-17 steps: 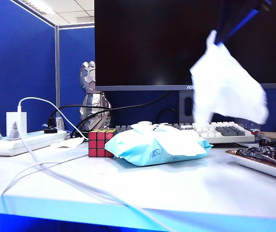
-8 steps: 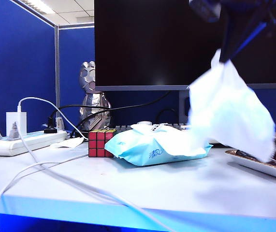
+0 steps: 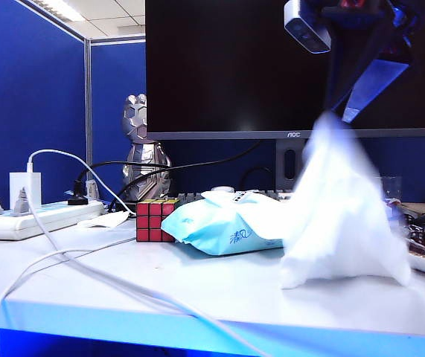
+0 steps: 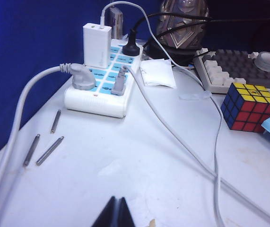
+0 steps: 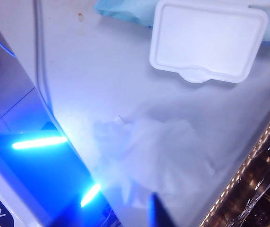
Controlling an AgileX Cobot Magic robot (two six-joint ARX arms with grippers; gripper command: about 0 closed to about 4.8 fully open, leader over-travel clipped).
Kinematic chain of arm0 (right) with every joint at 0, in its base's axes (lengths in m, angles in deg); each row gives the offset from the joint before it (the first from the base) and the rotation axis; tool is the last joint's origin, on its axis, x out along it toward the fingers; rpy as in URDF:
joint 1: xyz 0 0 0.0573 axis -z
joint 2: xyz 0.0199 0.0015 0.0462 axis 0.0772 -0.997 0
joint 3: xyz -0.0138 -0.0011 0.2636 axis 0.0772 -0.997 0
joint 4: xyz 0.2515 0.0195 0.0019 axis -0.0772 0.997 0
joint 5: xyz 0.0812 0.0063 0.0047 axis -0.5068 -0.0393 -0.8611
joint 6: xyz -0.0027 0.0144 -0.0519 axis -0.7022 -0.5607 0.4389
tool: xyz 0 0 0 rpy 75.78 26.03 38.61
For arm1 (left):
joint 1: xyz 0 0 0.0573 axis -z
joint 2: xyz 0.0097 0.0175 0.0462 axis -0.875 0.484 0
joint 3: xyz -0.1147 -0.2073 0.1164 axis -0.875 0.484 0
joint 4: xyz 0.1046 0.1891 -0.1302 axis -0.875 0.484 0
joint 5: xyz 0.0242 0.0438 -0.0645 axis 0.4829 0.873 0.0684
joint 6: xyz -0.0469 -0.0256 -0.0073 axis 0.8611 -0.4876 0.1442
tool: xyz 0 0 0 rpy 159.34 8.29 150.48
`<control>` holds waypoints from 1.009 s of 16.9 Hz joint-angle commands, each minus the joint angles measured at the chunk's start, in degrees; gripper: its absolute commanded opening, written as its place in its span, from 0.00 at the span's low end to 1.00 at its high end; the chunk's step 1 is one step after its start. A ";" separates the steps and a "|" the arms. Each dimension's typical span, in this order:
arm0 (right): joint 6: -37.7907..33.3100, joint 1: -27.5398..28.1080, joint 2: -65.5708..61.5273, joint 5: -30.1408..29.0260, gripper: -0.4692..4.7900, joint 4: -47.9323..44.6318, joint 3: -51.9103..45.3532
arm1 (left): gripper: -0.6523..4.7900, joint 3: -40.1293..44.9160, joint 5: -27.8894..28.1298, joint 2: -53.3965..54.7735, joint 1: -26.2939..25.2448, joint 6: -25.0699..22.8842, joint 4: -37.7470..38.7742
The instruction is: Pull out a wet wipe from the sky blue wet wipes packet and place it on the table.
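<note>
the right gripper (image 3: pixel 350 111), jaws apart, hovers over the wet wipe (image 3: pixel 342 216) landing on the table (image 3: pixel 219 294) right of the sky blue wet wipes packet (image 3: pixel 227 227). the damp sheet could cling to a finger. the left gripper (image 4: pixel 117 215), pressed together, sits far left.

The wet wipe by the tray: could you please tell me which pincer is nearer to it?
Right. The right pincer hangs directly above the wet wipe, jaws open. The left pincer sits shut far off, near the power strip.

White cable (image 3: pixel 85 271) crosses table (image 3: pixel 219 286); front beside Rubik's cube (image 3: pixel 156 220) lies bare.
</note>
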 commanded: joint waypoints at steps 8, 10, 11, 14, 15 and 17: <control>-1.29 -0.07 0.52 -0.70 0.09 -7.61 2.95 | 0.12 0.11 0.02 -0.20 -0.04 0.11 0.35; -1.29 -0.07 1.20 -0.48 0.09 -7.93 5.97 | 0.12 0.11 0.02 -0.20 -0.04 0.11 0.35; -1.29 -0.07 1.60 -0.28 0.09 -7.89 7.78 | 0.12 0.11 0.00 -0.20 -0.04 0.11 0.35; -1.29 -0.07 5.68 1.22 0.09 -7.80 16.98 | 0.12 0.11 0.00 -0.20 -0.04 0.11 0.37; -1.29 -0.07 7.41 2.54 0.09 -7.76 19.74 | 0.12 0.11 0.00 -0.20 -0.04 0.11 0.37; -1.51 -0.04 10.88 4.63 0.09 -7.78 23.96 | 0.12 0.11 0.00 -0.20 -0.04 0.11 0.37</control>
